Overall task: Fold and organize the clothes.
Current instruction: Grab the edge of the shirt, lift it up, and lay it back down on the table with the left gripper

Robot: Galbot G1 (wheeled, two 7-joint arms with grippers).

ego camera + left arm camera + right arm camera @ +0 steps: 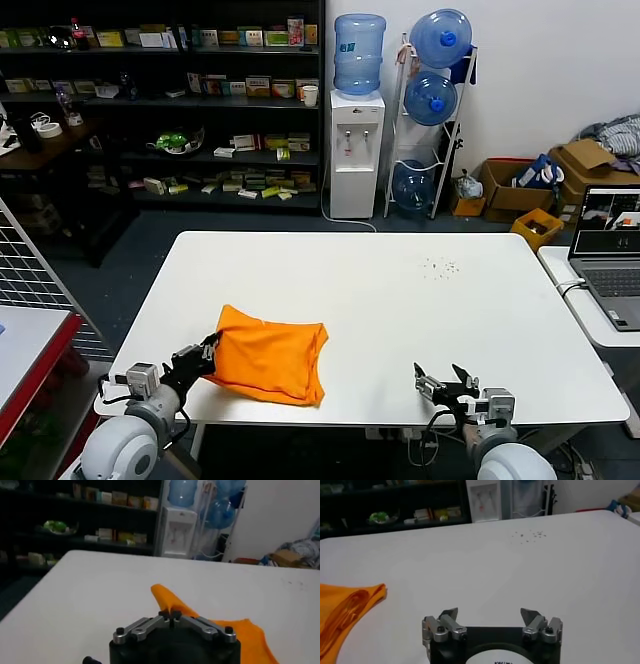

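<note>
Orange T-shirt [266, 357] folded, bulging rectangle — left claw [207, 352] pinching its corner; right claw [441, 382] spread, idle.

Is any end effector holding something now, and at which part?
The left end effector pinches the folded T-shirt at its left edge, lifting a fold. The right end effector is open, holding nothing.

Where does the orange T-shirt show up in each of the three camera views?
Head view: the folded orange T-shirt lies near the white table's front edge, left of centre, its left edge pinched by the left claw.
Left wrist view: the T-shirt lies just beyond the shut claw.
Right wrist view: the T-shirt sits at the picture's edge, apart from the open right claw.
Shared landmark: the white water dispenser behind the table.
</note>
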